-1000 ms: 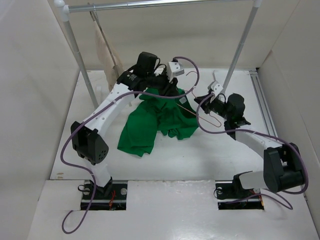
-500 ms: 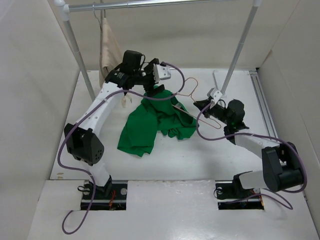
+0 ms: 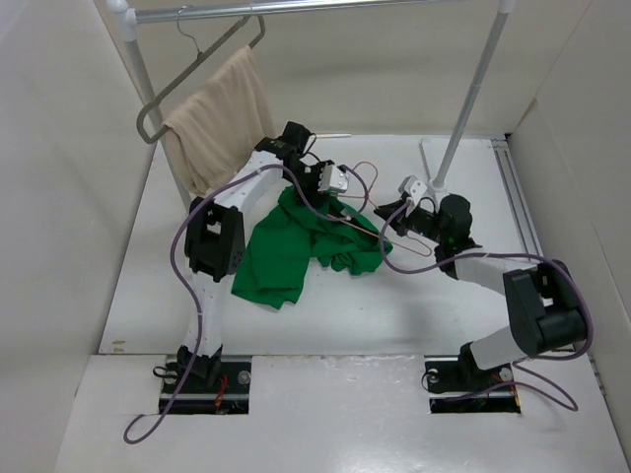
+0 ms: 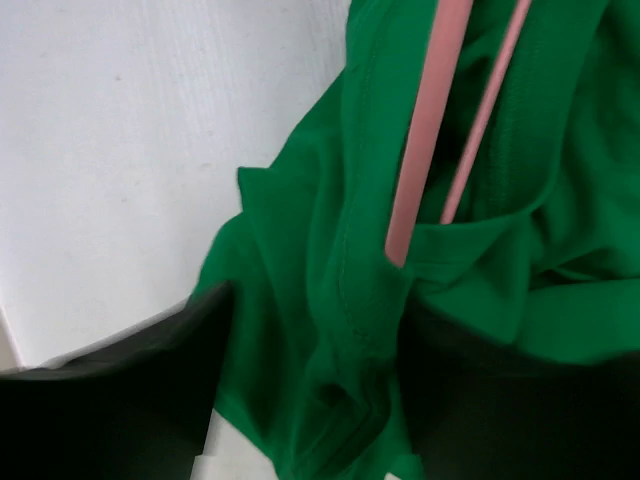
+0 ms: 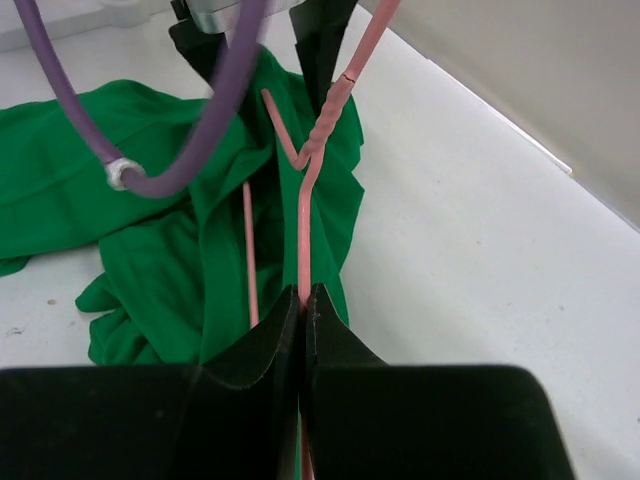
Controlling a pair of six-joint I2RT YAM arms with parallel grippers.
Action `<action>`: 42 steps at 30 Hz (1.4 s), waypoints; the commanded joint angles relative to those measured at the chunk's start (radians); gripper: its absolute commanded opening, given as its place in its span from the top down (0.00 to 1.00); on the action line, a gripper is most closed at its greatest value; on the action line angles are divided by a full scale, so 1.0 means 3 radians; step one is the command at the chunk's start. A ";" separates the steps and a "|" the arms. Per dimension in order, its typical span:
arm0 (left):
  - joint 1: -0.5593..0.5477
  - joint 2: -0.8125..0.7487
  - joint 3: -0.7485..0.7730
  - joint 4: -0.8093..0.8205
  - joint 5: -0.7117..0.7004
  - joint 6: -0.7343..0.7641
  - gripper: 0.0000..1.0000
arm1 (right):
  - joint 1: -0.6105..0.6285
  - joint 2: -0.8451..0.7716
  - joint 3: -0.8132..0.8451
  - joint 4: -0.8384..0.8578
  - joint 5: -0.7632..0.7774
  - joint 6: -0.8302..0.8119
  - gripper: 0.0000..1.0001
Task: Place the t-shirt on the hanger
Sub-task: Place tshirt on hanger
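The bright green t-shirt (image 3: 296,246) lies crumpled on the white table, its upper edge raised at my left gripper (image 3: 332,194). In the left wrist view green cloth (image 4: 330,330) is bunched between my dark fingers (image 4: 110,400), and two pink wires of the hanger (image 4: 428,130) cross the shirt above them. My right gripper (image 3: 397,213) is shut on one pink wire of the hanger (image 5: 303,240) just below its twisted neck (image 5: 328,110). The hanger's hook (image 3: 367,169) sticks up between both grippers. The t-shirt also fills the left of the right wrist view (image 5: 150,230).
A beige garment (image 3: 219,123) hangs on a grey hanger (image 3: 187,69) from the metal rail (image 3: 296,8) at the back left. The rail's right post (image 3: 471,99) stands behind my right gripper. A purple cable (image 5: 190,150) loops over the shirt. White walls close in both sides.
My left arm has folded inward and its gripper has moved down onto the shirt's top. The beige garment has swung out on the rail. My right gripper has edged left with the hanger.
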State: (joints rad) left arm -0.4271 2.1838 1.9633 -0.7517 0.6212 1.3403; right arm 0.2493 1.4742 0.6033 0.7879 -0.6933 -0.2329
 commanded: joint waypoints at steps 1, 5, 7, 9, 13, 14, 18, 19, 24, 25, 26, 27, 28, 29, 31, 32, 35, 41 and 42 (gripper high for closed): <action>0.0033 0.0058 0.0338 -0.0730 0.0261 0.0446 0.60 | 0.0023 0.0025 0.0203 0.0130 -0.0158 -0.0047 1.00; 0.0033 0.0089 0.0338 -0.0833 0.0388 0.0482 0.86 | 0.0023 0.0168 0.0310 0.0130 -0.0189 -0.0017 1.00; 0.0033 -0.0003 0.0302 -0.0833 0.0654 0.0482 0.87 | 0.0023 0.0209 0.0341 0.0130 -0.0189 -0.0016 1.00; 0.0033 -0.0135 0.0226 -0.0833 0.0823 0.0482 0.87 | 0.0054 0.0250 0.0402 0.0130 -0.0189 0.0014 1.00; -0.0105 -0.0289 0.0129 -0.0900 0.1068 0.0482 0.88 | 0.0120 0.0286 0.0525 0.0027 -0.0143 0.0014 1.00; -0.0105 -0.0289 0.0129 -0.0930 0.1180 0.0436 0.89 | 0.0166 0.0286 0.0525 -0.0008 -0.0108 0.0014 1.00; -0.0105 -0.0289 0.0022 -0.0930 0.1350 0.0323 0.92 | 0.0258 0.0286 0.0556 -0.0008 0.0015 0.0014 1.00; -0.0105 -0.0289 0.0021 -0.0966 0.1350 0.0323 0.95 | 0.0289 0.0286 0.0556 -0.0008 0.0015 0.0014 1.00; -0.0105 -0.0289 -0.0086 -0.1043 0.1416 0.0323 1.00 | 0.0320 0.0255 0.0556 -0.0085 0.0081 0.0014 1.00; -0.0105 -0.0289 -0.0086 -0.1043 0.1416 0.0293 1.00 | 0.0320 0.0255 0.0556 -0.0085 0.0082 0.0014 1.00; -0.0105 -0.0289 -0.0086 -0.1013 0.1416 0.0227 1.00 | 0.0320 0.0255 0.0556 -0.0141 0.0117 0.0014 1.00; -0.0105 -0.0289 -0.0086 -0.0946 0.1416 0.0115 1.00 | 0.0320 0.0255 0.0556 -0.0187 0.0153 0.0014 1.00; -0.0105 -0.0325 -0.0086 -0.0875 0.1381 0.0007 1.00 | 0.0320 0.0255 0.0606 -0.0319 0.0153 -0.0026 1.00; -0.0105 -0.0325 -0.0086 -0.0808 0.1350 -0.0181 1.00 | 0.0320 0.0255 0.0637 -0.0396 0.0199 -0.0026 1.00; -0.0105 -0.0366 -0.0086 -0.0604 0.1253 -0.0335 1.00 | 0.0320 0.0255 0.0735 -0.0616 0.0250 -0.0067 1.00; -0.0105 -0.0417 -0.0182 -0.0512 0.1217 -0.0437 1.00 | 0.0320 0.0255 0.0735 -0.0662 0.0296 -0.0108 0.99; -0.0105 -0.0580 -0.0306 -0.0144 0.1105 -0.0811 1.00 | 0.0350 0.0194 0.0776 -0.0699 0.0342 -0.0144 0.99; -0.0105 -0.0959 -0.0689 0.0409 0.0992 -0.1322 1.00 | 0.0421 0.0087 0.0776 -0.0699 0.0378 -0.0216 1.00; -0.0105 -0.0959 -0.0690 0.0409 0.0952 -0.1353 1.00 | 0.0422 0.0087 0.0776 -0.0699 0.0378 -0.0246 1.00</action>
State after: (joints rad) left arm -0.4400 2.0014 1.7679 -0.6964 0.8711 1.0431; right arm 0.3637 1.5261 0.7952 0.5785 -0.6334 -0.2794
